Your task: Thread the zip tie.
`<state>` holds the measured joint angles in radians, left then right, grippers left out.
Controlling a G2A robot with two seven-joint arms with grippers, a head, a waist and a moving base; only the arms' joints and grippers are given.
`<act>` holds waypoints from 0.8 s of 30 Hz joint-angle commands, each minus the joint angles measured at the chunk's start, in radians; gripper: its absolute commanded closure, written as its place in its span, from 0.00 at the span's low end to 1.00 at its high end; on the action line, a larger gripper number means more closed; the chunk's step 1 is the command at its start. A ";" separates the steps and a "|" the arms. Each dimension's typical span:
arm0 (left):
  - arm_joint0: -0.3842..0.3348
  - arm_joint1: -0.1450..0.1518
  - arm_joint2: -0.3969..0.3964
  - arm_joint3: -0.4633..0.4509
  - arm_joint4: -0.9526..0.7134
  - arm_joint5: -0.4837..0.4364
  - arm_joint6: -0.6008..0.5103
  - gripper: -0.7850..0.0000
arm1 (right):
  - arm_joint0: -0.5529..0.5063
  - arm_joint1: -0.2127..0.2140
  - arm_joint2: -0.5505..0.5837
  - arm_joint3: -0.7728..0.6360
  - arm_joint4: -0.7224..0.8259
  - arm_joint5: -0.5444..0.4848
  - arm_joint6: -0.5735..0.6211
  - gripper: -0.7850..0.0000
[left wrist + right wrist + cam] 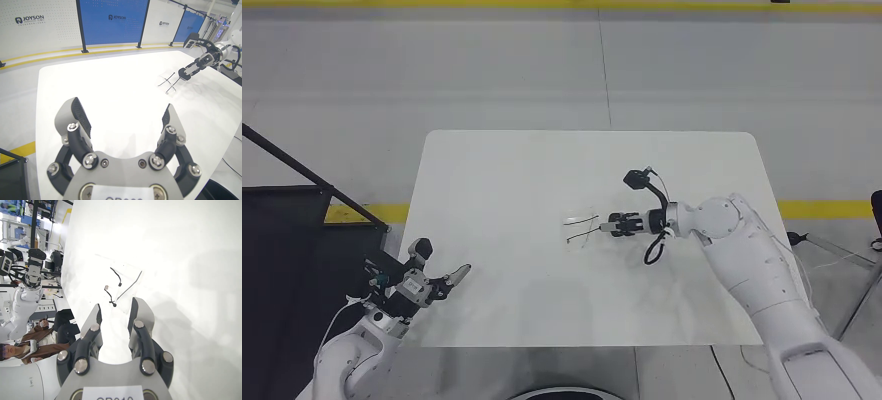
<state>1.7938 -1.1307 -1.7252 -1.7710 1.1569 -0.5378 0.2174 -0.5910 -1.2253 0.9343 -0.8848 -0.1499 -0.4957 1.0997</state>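
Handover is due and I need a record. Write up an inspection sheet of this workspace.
Surface: white table, rounded corners.
Job's things: thin black zip ties lying loose on a clear plastic sheet near the table's middle.
Clutter: nothing seen.
Grippers: right gripper open, empty, held well above the table, short of the zip ties; left gripper open, empty, by the table's near-left corner.
Cables: black cable looping at the right wrist.
Surroundings: yellow floor line, dark panel beside the table, blue and white partitions.

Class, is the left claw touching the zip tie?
Apart. The top view shows bare table between the left claw and the zip tie.
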 commanded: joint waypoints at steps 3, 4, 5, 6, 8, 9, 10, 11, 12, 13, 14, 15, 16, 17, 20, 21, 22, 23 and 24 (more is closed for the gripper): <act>0.000 0.000 0.000 0.000 0.000 0.000 0.000 0.00 | 0.013 -0.005 -0.012 0.021 0.006 -0.006 0.001 0.60; 0.000 0.000 0.000 0.000 0.000 0.000 0.000 0.00 | 0.016 -0.007 -0.016 0.028 0.010 -0.009 0.002 0.60; 0.000 0.000 0.000 0.000 0.000 0.000 0.000 0.00 | 0.019 -0.008 -0.019 0.033 0.012 -0.011 0.002 0.60; 0.000 0.000 0.000 0.000 0.000 0.000 0.000 0.00 | 0.022 -0.010 -0.022 0.038 0.015 -0.012 0.002 0.62; 0.000 0.000 0.000 0.000 0.000 0.000 0.000 0.00 | 0.028 -0.014 -0.030 0.047 0.020 -0.011 0.002 0.64; 0.000 0.000 0.000 0.000 0.000 0.000 0.000 0.00 | 0.031 -0.016 -0.034 0.051 0.022 -0.010 0.001 0.64; 0.000 0.000 0.000 0.000 0.000 0.000 0.000 0.00 | 0.035 -0.017 -0.037 0.055 0.023 -0.010 0.001 0.64; 0.000 0.000 0.000 0.000 0.000 0.000 0.000 0.00 | 0.038 -0.019 -0.040 0.059 0.024 -0.010 0.002 0.64; 0.000 0.000 0.000 0.000 0.000 0.000 0.000 0.00 | 0.042 -0.021 -0.044 0.063 0.026 -0.011 0.003 0.64; 0.000 0.000 0.000 0.000 0.000 0.000 0.000 0.00 | 0.044 -0.022 -0.047 0.067 0.027 -0.011 0.004 0.64; 0.000 0.000 0.000 0.000 0.000 0.000 0.000 0.00 | 0.047 -0.024 -0.050 0.070 0.028 -0.012 0.003 0.65; 0.000 0.000 0.000 0.000 0.000 0.000 0.000 0.00 | 0.049 -0.025 -0.053 0.073 0.029 -0.012 0.003 0.66; 0.000 0.000 0.000 0.000 0.000 0.000 0.000 0.00 | 0.051 -0.027 -0.056 0.077 0.030 -0.014 0.004 0.67; 0.000 0.000 0.000 0.000 0.000 0.000 0.000 0.00 | 0.054 -0.028 -0.058 0.081 0.031 -0.016 0.004 0.67; 0.000 0.000 0.000 0.000 0.000 0.000 0.000 0.00 | 0.060 -0.031 -0.063 0.095 0.035 -0.024 0.004 0.73; 0.000 0.000 0.000 0.000 0.000 0.000 0.000 0.00 | 0.062 -0.032 -0.065 0.099 0.037 -0.026 0.005 0.75; 0.000 0.000 0.000 0.000 0.000 0.000 0.000 0.00 | 0.064 -0.033 -0.067 0.102 0.039 -0.028 0.005 0.76; 0.000 0.000 0.000 0.000 0.000 0.000 0.000 0.00 | 0.065 -0.034 -0.069 0.106 0.040 -0.029 0.005 0.78; 0.000 0.000 0.000 0.000 0.000 0.000 0.000 0.00 | 0.066 -0.035 -0.072 0.107 0.040 -0.030 0.005 0.78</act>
<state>1.7938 -1.1307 -1.7252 -1.7710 1.1569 -0.5378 0.2174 -0.5257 -1.2594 0.8650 -0.7792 -0.1099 -0.5246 1.1048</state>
